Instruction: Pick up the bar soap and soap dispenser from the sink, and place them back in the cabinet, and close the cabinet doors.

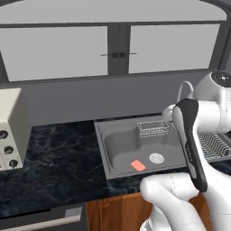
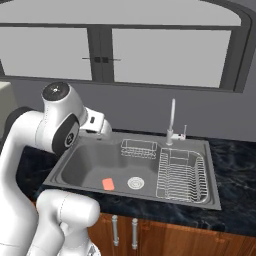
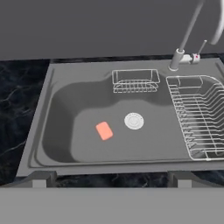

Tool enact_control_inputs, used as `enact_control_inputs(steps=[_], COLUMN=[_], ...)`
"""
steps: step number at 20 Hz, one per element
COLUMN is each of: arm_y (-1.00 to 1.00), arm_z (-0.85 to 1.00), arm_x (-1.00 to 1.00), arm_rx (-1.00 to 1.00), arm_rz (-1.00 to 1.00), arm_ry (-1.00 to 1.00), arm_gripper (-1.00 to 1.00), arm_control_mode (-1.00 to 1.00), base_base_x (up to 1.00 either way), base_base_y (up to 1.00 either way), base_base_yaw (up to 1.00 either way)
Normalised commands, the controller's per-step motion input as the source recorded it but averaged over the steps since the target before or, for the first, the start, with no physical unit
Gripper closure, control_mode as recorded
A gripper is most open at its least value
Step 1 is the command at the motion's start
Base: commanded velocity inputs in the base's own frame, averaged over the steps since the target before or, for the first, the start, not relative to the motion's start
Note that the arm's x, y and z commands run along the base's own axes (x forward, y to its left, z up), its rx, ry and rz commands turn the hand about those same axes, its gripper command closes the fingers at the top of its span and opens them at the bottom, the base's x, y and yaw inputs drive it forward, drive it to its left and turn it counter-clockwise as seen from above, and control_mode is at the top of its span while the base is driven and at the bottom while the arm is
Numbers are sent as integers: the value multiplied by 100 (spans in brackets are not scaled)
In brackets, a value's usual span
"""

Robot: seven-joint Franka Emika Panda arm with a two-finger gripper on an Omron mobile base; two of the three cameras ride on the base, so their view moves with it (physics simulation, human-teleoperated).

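Sink (image 3: 39,131) is spreading out below and ahead of the hand, a grey metal basin sunk into the dark marbled counter (image 3: 17,109), and the hand is hanging above its near rim, presumably to look the basin over before reaching in. The gripper (image 3: 111,179) is standing with its fingertips far apart and nothing between them, the two dark tips (image 3: 39,179) rising just at the near edge of the hand view.

Off to the hand's right, the wire dish rack (image 3: 197,118) is sitting in its own section of the sink, and beyond it the curved silver faucet (image 3: 186,39) is rising from the far rim. Straight ahead against the far wall of the basin, a small wire basket (image 3: 134,81) is hanging. None of these is standing between the hand and the basin floor, so a descent looks unobstructed.

The round drain (image 3: 134,120) is lying near the middle of the floor. Just to its left, and slightly nearer the hand, the bar soap (image 3: 104,130) is lying flat on the basin floor, turned at a slant, touching nothing else. It is small and low, so the fingers would probably need to come right down to the floor and line up across its narrow sides. I cannot spot the soap dispenser in the basin.
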Motion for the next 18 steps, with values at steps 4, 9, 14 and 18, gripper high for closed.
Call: enact_control_inputs(steps=[4, 9, 14, 18], arm_y=[24, 18, 12, 11], arm_z=[-4, -18, -23, -21], arm_x=[26, 15, 4, 15], arm_rx=[-8, -1, 1, 0], arm_rz=[2, 10, 15, 16], arm_ry=[5, 11, 3, 0], arm_gripper=[-100, -100, -100, -100], arm_control_mode=[-100, -100, -100, -100], base_base_x=[0, 0, 0, 0], base_base_y=[0, 0, 0, 0], base_base_yaw=[0, 0, 0, 0])
